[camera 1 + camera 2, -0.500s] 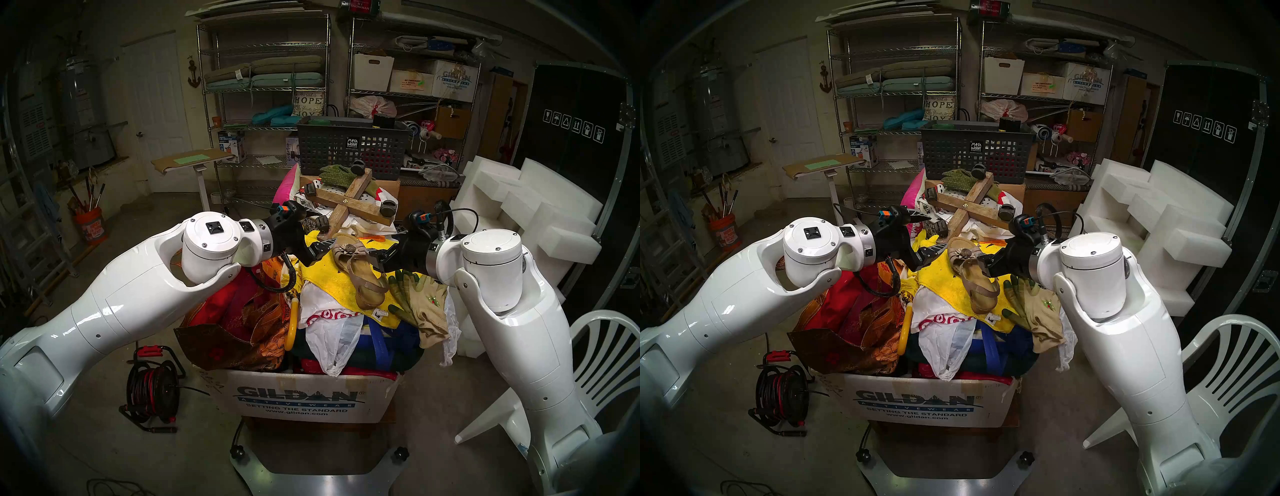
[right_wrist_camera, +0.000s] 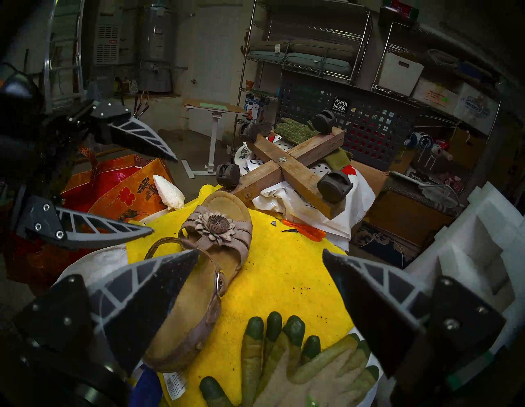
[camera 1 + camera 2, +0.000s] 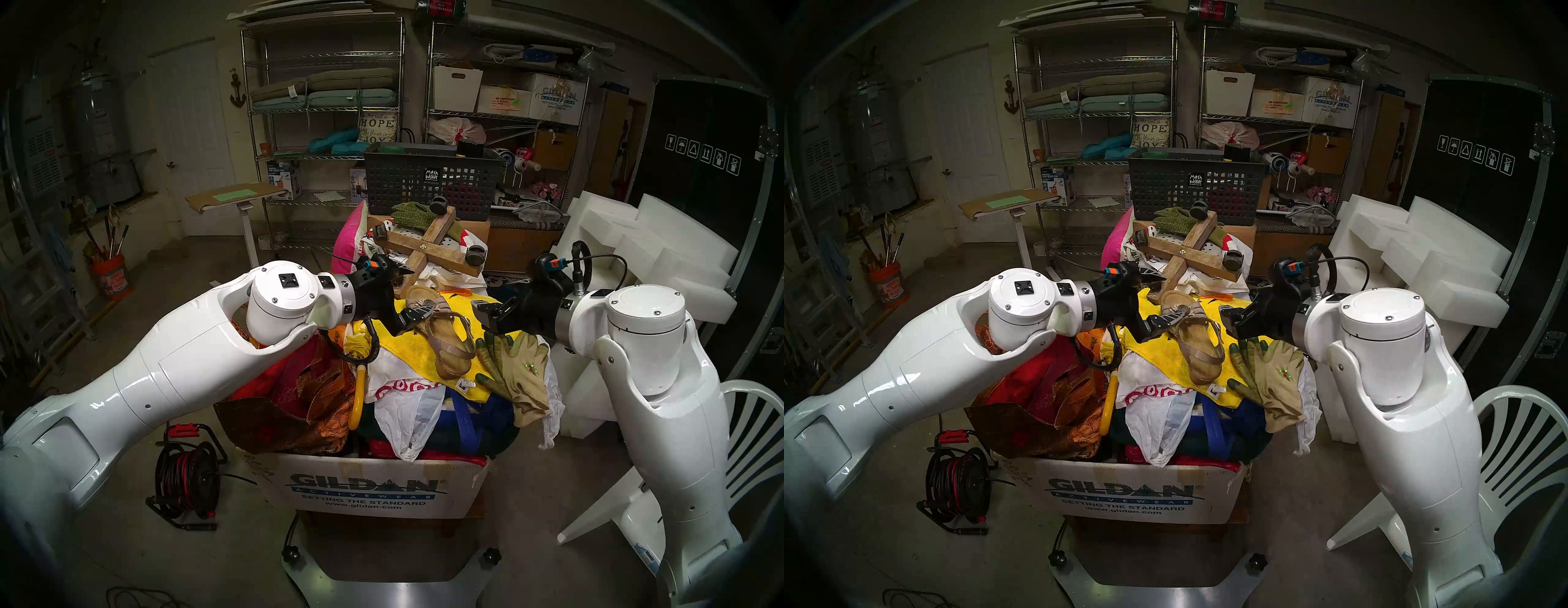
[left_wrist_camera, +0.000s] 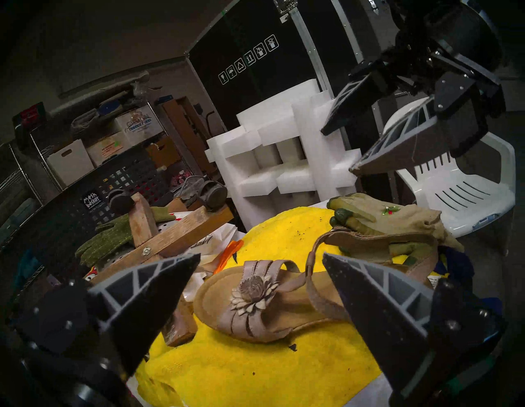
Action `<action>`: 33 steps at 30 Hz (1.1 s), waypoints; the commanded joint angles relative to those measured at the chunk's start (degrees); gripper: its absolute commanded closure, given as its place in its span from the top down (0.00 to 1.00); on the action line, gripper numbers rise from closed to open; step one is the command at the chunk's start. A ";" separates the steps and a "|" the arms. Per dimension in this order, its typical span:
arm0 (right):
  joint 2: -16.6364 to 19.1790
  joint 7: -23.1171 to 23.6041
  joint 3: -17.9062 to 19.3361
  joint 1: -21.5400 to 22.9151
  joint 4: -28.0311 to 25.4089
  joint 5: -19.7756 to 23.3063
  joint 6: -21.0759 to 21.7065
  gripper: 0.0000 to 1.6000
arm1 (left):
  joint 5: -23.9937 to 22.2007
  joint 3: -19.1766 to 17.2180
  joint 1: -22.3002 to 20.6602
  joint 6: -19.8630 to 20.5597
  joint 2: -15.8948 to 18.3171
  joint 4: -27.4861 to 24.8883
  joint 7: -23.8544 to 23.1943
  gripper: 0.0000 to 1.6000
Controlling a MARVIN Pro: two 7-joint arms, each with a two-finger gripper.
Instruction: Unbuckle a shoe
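Observation:
The shoe (image 3: 445,335) is a tan sandal with a flower over the toe, lying on a yellow towel (image 3: 407,348) atop the pile, toe pointing away from me. Its ankle strap runs through a small buckle (image 2: 218,284) on the side facing my right gripper. My left gripper (image 3: 422,291) stands open just left of the toe; in its wrist view the shoe (image 4: 270,307) lies between and beyond the fingers (image 4: 159,290). Holding nothing, my right gripper (image 3: 481,316) stands open to the shoe's right, a little apart from it. Its wrist view shows the shoe (image 2: 199,284) at lower left.
Tan gloves with green fingertips (image 3: 517,365) lie right of the shoe's heel. A wooden cross with casters (image 3: 432,246) and a dark mesh basket (image 3: 428,178) sit behind. All of it tops an overfilled cardboard box (image 3: 369,488). White foam blocks (image 3: 636,246) and a white chair (image 3: 746,424) stand right.
My left arm has moved right and forward, bringing its open gripper up to the shoe's toe. My right arm has drawn back to the right, away from the shoe.

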 commanded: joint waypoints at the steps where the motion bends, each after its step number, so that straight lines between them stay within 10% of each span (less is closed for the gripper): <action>1: 0.51 -0.11 2.61 -4.90 -3.03 0.57 -0.17 1.00 | 0.85 0.50 -3.14 -0.87 -4.21 1.46 -1.12 0.97; 33: 1.47 -1.24 0.72 -7.47 -0.63 -2.11 -1.71 1.00 | 4.83 4.42 -4.04 -2.52 -6.99 6.56 -7.23 0.78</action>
